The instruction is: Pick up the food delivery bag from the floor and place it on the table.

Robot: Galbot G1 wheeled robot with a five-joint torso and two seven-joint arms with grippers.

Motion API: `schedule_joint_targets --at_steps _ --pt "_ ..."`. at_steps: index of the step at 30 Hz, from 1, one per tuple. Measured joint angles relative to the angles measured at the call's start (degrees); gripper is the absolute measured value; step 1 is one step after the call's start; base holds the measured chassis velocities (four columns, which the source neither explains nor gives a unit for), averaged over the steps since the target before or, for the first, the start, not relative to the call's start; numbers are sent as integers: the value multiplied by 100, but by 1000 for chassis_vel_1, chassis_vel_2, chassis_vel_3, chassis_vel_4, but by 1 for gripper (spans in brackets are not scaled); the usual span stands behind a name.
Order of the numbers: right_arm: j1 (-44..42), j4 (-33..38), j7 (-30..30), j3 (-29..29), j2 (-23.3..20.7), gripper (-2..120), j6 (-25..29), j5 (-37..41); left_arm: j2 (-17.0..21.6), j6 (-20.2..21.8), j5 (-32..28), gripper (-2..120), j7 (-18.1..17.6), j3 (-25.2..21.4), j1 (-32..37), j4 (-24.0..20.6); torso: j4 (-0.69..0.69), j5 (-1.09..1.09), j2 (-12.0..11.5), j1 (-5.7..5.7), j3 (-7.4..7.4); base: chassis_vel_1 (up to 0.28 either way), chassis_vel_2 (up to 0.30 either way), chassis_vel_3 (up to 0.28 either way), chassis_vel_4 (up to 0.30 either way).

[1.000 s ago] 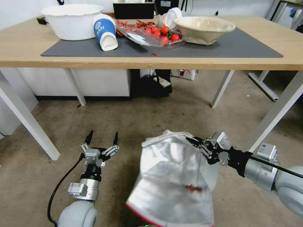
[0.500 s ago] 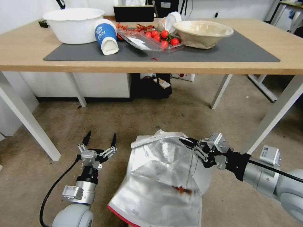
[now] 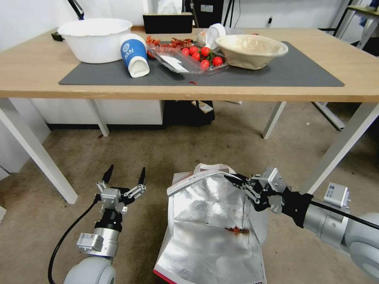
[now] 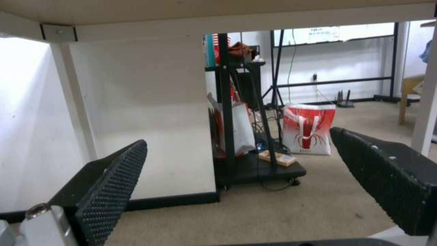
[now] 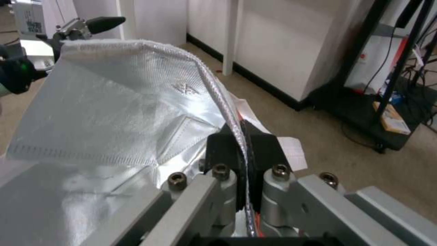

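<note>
The food delivery bag hangs low in front of me with its silver foil lining facing up and a red edge at its bottom; its lower end runs off the head view. My right gripper is shut on the bag's upper rim, and the right wrist view shows the rim pinched between the black fingers. My left gripper stands open over the floor, just left of the bag and apart from it, holding nothing. The light-wood table stands ahead.
On the table's grey mat sit a white bowl, a tipped blue-and-white cup, a clear tray of tomatoes and a beige bowl. White table legs flank the bag. A black rack stands under the table.
The whole head view has shifted, so the camera moved. The bag in my right gripper has swung and now hangs straighter. The left gripper stays open beside it.
</note>
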Motion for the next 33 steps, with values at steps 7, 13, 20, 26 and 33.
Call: schedule_joint_targets --at_steps 7,13,20,26,33 --pt "-47 -3 13 0 -14 0 1 79 0 21 4 100 -4 0 -7 13 0 0 164 34 130 0 0 0 0" --pt "-82 -7 65 -5 -27 0 -7 258 -4 28 9 100 2 9 -19 38 0 0 327 75 252 0 0 0 0" --pt "-213 -9 78 -2 2 0 -2 247 3 58 8 100 16 -2 -45 15 -1 0 495 115 380 0 0 0 0" --pt "-201 -10 81 -2 27 0 18 244 18 68 9 100 22 -10 -48 18 0 0 623 145 480 0 0 0 0" --pt "-209 -10 50 -31 81 0 62 158 17 79 9 100 31 -25 -49 18 0 0 772 184 592 0 0 0 0"
